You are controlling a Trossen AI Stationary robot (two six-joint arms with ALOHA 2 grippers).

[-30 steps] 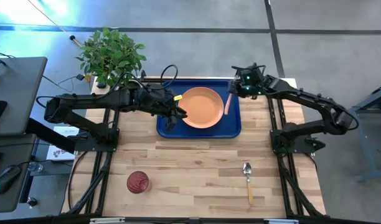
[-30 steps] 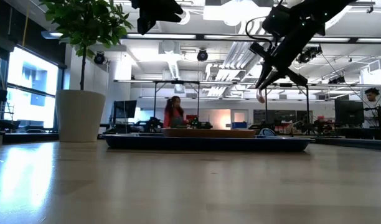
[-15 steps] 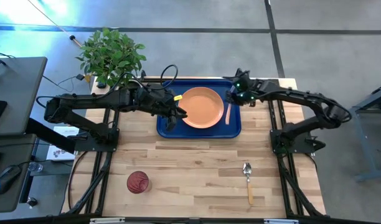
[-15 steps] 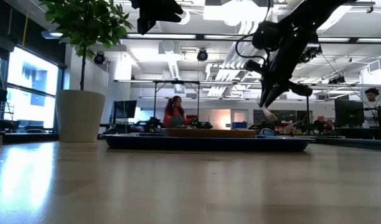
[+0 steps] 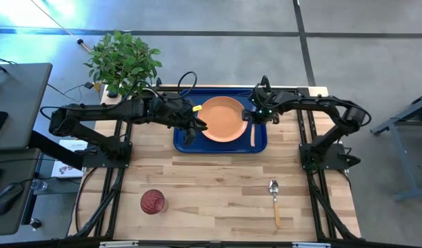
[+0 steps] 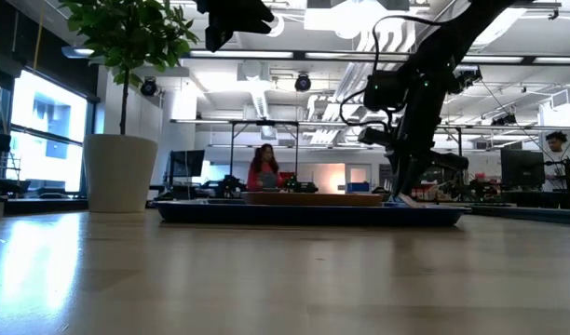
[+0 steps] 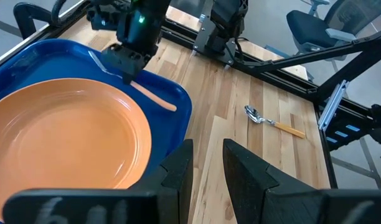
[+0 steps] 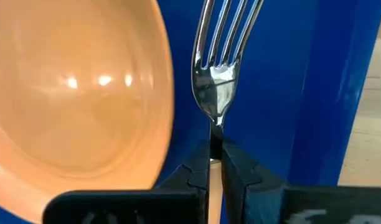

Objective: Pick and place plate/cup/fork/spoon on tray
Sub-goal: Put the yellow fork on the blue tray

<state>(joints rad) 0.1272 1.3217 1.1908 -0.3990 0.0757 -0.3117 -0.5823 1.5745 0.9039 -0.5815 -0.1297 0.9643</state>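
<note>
The blue tray (image 5: 185, 139) lies at the table's far middle, with the orange plate (image 5: 223, 118) resting flat in it. My right gripper (image 5: 256, 116) is down in the tray's right part, shut on the fork (image 8: 220, 56), between the plate and the tray's right rim. My left gripper (image 5: 196, 127) hangs open and empty above the tray's left part, well above it in the low view (image 6: 234, 19). The dark red cup (image 5: 153, 202) stands at the near left. The spoon (image 5: 274, 198) lies on the table at the near right. My right gripper pinches the fork's neck (image 8: 214, 132), just behind the silver tines, between its two fingers. The fingers come from above, pointing down. The fork is held about level along the tray's right side, with its tan handle (image 7: 154, 98) a little above the tray floor, toward the near edge.
A potted plant (image 5: 123, 56) stands at the far left corner, its pot showing in the low view (image 6: 120, 172). Bare wooden table lies between the tray and the near edge. A person shows in the room behind (image 6: 263, 167).
My right gripper has gone down and toward the table's near side with the fork, from above the tray's far right corner into the tray beside the plate. The fork, hanging tilted before, is now held about level just above the tray floor.
</note>
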